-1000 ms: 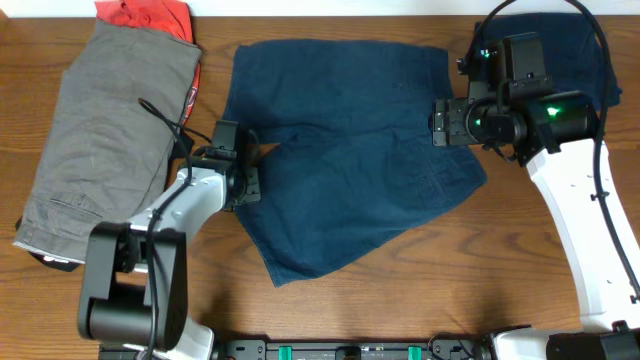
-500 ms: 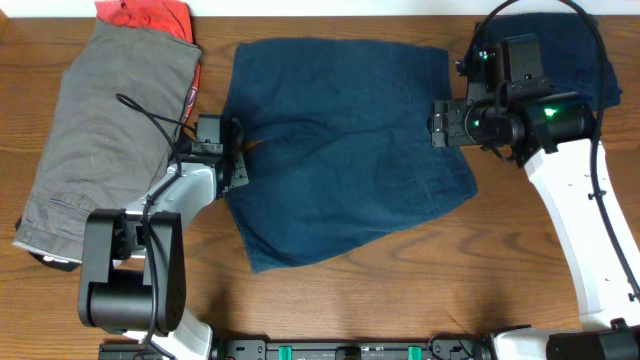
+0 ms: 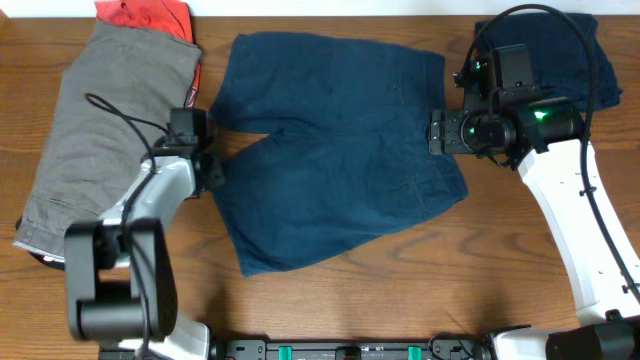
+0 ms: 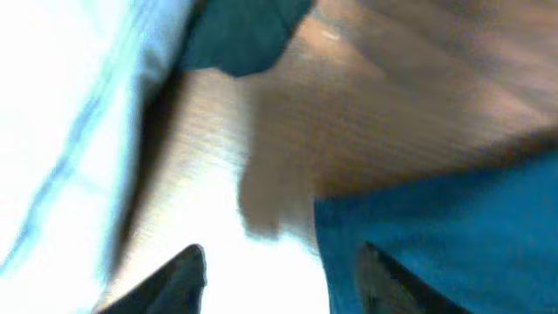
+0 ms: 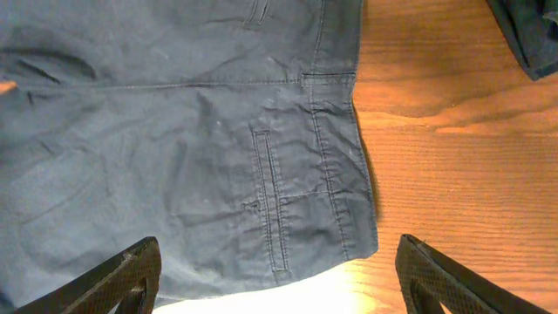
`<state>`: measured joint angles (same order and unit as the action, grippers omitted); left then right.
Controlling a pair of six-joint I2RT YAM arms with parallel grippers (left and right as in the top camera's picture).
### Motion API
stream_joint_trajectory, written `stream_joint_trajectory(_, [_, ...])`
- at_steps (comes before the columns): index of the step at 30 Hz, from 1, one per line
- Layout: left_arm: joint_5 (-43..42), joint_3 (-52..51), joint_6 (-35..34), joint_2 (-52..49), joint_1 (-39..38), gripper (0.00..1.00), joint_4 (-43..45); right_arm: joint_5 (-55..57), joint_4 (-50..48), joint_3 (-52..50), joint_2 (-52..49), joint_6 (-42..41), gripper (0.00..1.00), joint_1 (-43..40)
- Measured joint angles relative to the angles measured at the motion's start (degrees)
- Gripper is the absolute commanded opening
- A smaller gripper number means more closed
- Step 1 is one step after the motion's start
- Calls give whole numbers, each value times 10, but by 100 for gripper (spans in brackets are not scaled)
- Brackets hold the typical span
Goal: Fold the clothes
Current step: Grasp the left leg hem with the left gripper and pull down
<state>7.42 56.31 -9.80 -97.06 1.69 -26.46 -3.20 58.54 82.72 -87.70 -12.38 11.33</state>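
Dark blue denim shorts (image 3: pixel 340 150) lie spread flat mid-table, waistband to the right. At their left edge, by the split between the legs, sits my left gripper (image 3: pixel 212 172). The blurred left wrist view shows its jaws apart (image 4: pixel 283 279), with bright table between them and blue cloth (image 4: pixel 453 227) under the right finger only. My right gripper (image 3: pixel 432 132) hovers at the waistband end. There it is wide open (image 5: pixel 279 279) above the seamed corner of the shorts (image 5: pixel 174 139), holding nothing.
Grey-khaki shorts (image 3: pixel 100 130) lie at the far left over a red-orange garment (image 3: pixel 145 15) at the back. A dark navy garment (image 3: pixel 560 40) lies at the back right, partly under the right arm; its corner (image 5: pixel 527 35) appears in the right wrist view.
My left gripper moved left, drawing the shorts' left side with it, and its jaws have come apart. The shorts now lie flatter and further left. The right gripper shifted only slightly.
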Motion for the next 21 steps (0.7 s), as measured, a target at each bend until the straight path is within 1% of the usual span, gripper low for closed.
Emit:
stream_joint_trajectory(1, [-7, 6, -1, 19, 0, 78, -17, 0, 1, 0, 0, -5, 85, 0])
stream_joint_trajectory(3, [-26, 17, -1, 61, -1, 83, -50, 0, 6, 0, 0, -15, 86, 0])
stream_joint_trajectory(7, [-75, 24, -5, 150, -3, 86, -99, -3, 16, 0, 1, -35, 89, 0])
stream_joint_trajectory(9, [-106, 24, -9, 187, -3, 86, -107, -5, 16, 0, 2, -43, 90, 0])
stream_joint_trajectory(10, [-125, 24, -12, 203, -3, 86, -109, -6, 16, 0, 4, -47, 92, 0])
stream_joint_trajectory(11, [-143, 24, -15, 216, -3, 94, -110, -7, 17, 0, 5, -51, 93, 0])
stream_joint_trajectory(12, [-163, 24, -17, 228, -3, 99, -114, -9, 17, 0, 6, -54, 95, 0])
stream_joint_trajectory(14, [-197, 24, -22, 248, -4, 100, -124, -13, 23, 0, 7, -57, 96, 0])
stream_joint_trajectory(16, [-222, 24, -24, 260, -4, 98, -125, -19, 38, 0, 7, -57, 98, 0])
stream_joint_trajectory(18, [-241, 24, -24, 263, -4, 97, -129, -21, 56, 0, 7, -57, 97, 0])
stream_joint_trajectory(19, [-247, 24, -25, 262, -4, 95, -136, -22, 64, 0, 7, -57, 97, 0])
stream_joint_trajectory(21, [-257, 24, -28, 260, -4, 94, -162, -22, 80, 0, 7, -61, 97, 0])
